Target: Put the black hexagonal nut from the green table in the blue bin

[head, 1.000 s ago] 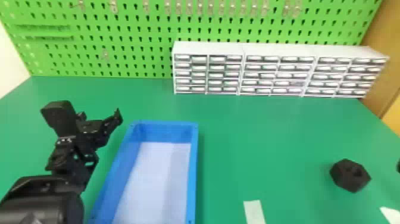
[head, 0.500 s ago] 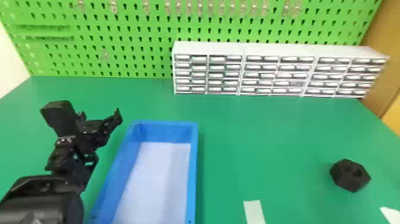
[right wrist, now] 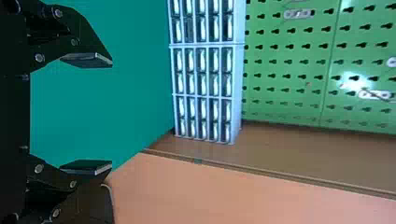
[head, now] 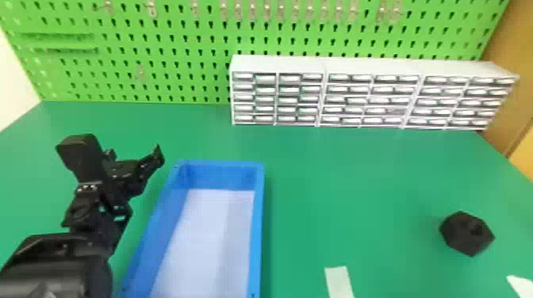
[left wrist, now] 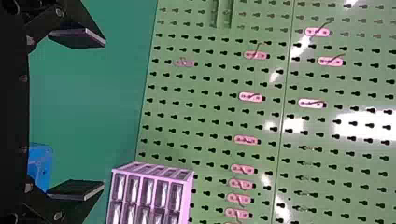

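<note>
Holding the left claw (head: 131,157) open over the counter (head: 337,178), with fingers well apart, just left of the blue bin (head: 257,237). Seen next at the far side, against the green pegboard (head: 158,51): white drawer units (head: 370,67), running toward the right. Nearer, right of the bin, lying flat: a white strip (head: 340,283). Farther right, resting on the counter well apart from the bin: the black hexagonal nut (head: 462,235). Also holding open, in its wrist view, the right claw (right wrist: 103,113).
</note>
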